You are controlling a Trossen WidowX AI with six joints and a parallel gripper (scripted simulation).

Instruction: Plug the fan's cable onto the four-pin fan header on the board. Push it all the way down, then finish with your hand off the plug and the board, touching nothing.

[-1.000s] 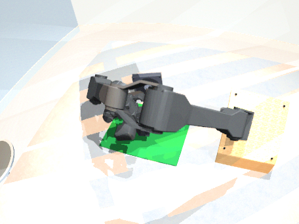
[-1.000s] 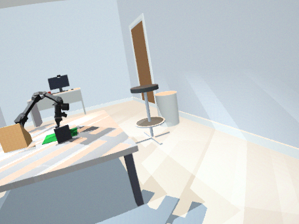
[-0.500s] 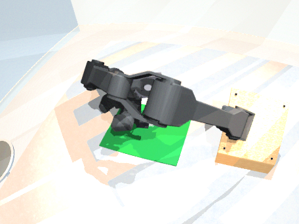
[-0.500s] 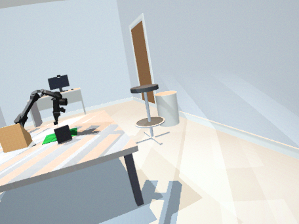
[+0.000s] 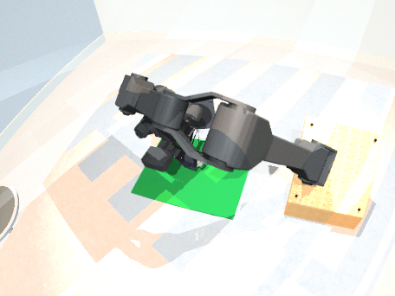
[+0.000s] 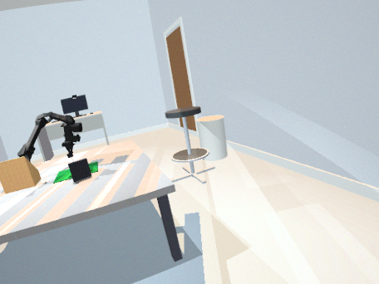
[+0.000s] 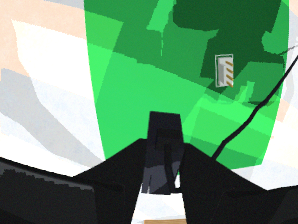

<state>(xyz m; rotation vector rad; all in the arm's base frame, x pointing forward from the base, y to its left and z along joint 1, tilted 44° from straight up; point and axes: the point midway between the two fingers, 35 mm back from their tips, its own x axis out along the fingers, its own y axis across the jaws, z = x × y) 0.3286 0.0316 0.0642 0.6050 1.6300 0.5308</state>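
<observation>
My gripper (image 5: 190, 162) (image 6: 71, 155) (image 7: 162, 148) is shut on the black plug (image 7: 165, 125), which stands upright between the fingertips in the wrist view. The black cable (image 7: 240, 129) runs from the plug up to the right. The green board (image 5: 216, 203) (image 6: 62, 176) (image 7: 125, 110) lies under the gripper. The white four-pin header (image 7: 224, 71) stands on the board, up and right of the plug in the wrist view, apart from it, with its pins bare. The black fan (image 6: 80, 170) stands beside the board; the arm largely hides it in the top view.
A wooden block (image 5: 333, 182) (image 6: 17, 176) with dark holes in its top stands on the table, to the right of the board in the top view. The arm reaches over it. A stool (image 6: 183, 112) and a white bin (image 6: 214, 139) stand beyond the table.
</observation>
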